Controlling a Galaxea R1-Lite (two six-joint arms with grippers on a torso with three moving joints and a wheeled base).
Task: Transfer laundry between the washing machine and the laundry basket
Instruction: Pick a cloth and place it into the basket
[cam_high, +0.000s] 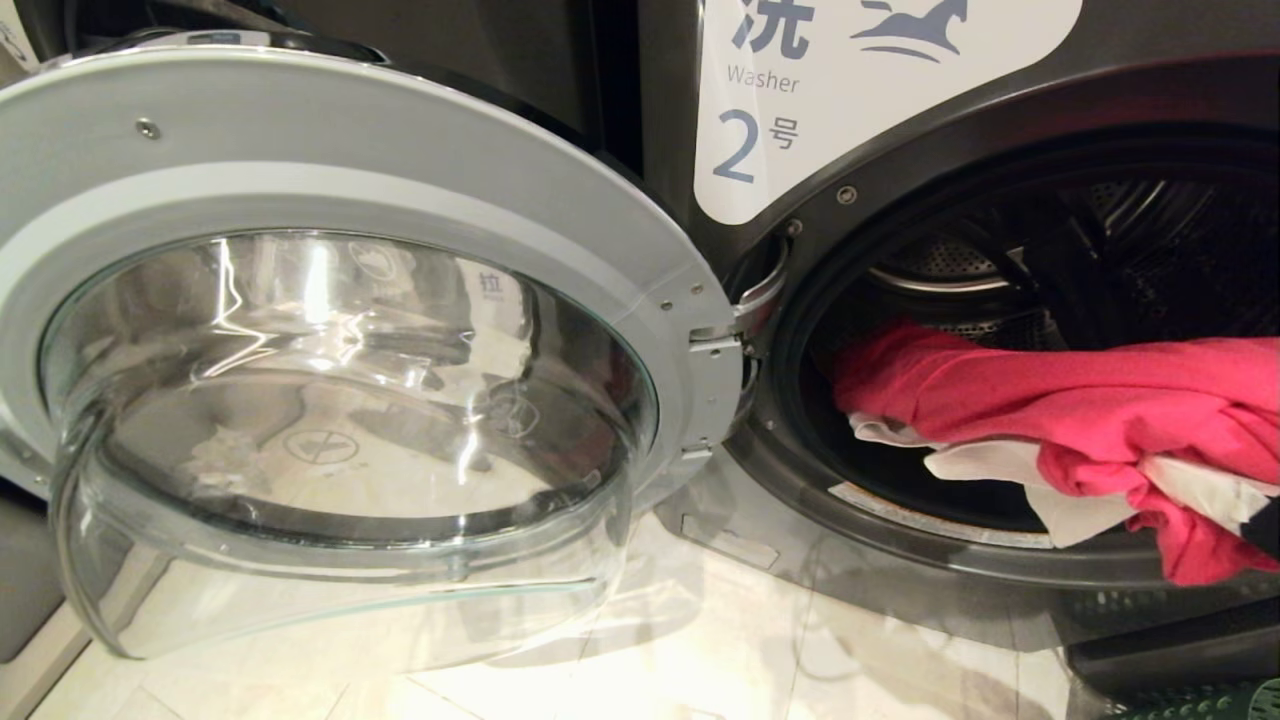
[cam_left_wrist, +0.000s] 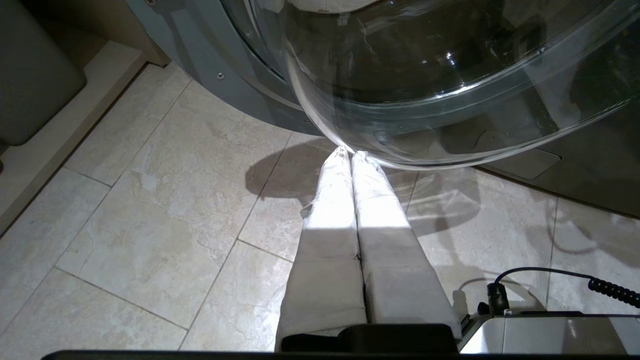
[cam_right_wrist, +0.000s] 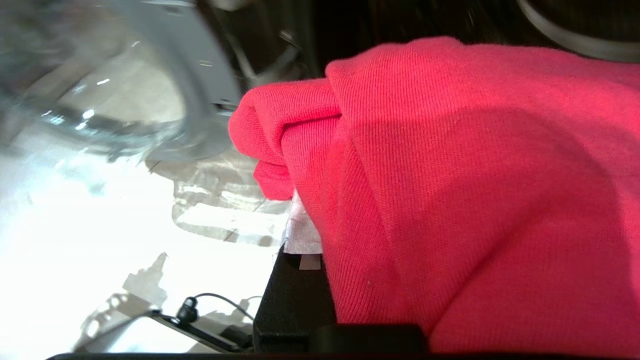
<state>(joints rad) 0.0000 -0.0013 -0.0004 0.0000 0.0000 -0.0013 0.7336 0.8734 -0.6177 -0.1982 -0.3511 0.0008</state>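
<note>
While the dark grey front-loading washing machine (cam_high: 1100, 120) stands with its chrome-rimmed glass door (cam_high: 350, 400) swung wide, soft, limp red-pink and white laundry (cam_high: 1080, 410) droops over its drum's front lip, seemingly bunched in the right gripper (cam_right_wrist: 320, 260), best gripped by a thick fold, beside the left gripper (cam_left_wrist: 352, 160) pinched empty.

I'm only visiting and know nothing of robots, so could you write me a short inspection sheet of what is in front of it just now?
Surface: pale tiled floor.
Job's things: washing machine labelled 2, door swung open; red-pink garment and white cloth hang out of the drum mouth; a corner of the green laundry basket shows low down.
Clutter: nothing seen.
Grippers: left gripper shut, empty, beneath the door glass; right gripper buried under the red-pink garment.
Cables: black coiled cable by the left wrist.
Surroundings: another grey machine front at left.
</note>
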